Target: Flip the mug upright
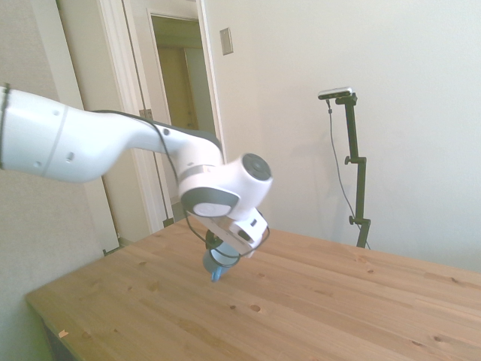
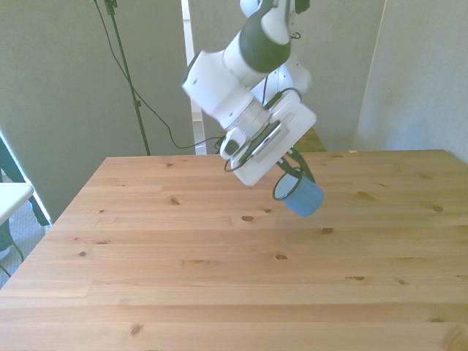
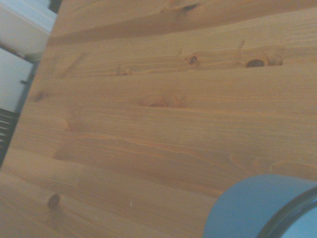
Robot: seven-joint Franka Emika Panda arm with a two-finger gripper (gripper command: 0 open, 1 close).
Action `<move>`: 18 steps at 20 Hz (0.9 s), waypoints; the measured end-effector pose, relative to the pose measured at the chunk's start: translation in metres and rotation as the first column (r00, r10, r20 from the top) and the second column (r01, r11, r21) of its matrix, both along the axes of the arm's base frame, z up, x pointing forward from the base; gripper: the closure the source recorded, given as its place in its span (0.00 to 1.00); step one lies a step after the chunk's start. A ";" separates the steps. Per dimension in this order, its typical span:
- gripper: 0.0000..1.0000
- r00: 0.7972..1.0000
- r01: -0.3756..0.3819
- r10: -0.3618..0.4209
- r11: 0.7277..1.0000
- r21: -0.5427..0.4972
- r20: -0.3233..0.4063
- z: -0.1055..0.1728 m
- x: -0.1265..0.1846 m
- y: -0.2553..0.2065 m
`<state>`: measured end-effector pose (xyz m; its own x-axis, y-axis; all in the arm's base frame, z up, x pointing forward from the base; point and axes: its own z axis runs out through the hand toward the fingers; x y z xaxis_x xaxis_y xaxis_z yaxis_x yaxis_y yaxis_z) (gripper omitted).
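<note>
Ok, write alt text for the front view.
A white robot arm's gripper holds a small light-blue mug by its rim, tilted in the air above a bare wooden table, its open mouth facing the front view's left.

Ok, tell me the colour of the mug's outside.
Light blue, with a thin dark rim. The mug shows it best in the front view, held tilted in the gripper above the table.
</note>
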<state>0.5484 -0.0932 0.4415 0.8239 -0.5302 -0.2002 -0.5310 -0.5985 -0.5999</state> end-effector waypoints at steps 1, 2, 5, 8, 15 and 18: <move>1.00 1.000 0.009 -0.009 0.999 -0.052 0.010 0.010 -0.009 0.016; 1.00 1.000 0.018 -0.017 0.995 -0.103 0.015 0.017 -0.019 0.033; 1.00 0.999 0.050 -0.045 0.966 -0.254 0.023 0.030 -0.054 0.080; 1.00 0.996 0.081 -0.083 0.914 -0.396 0.014 0.033 -0.076 0.111; 1.00 0.981 0.134 -0.194 0.733 -0.666 -0.016 0.003 -0.068 0.117; 1.00 0.975 0.124 -0.216 0.713 -0.691 -0.049 -0.021 -0.057 0.113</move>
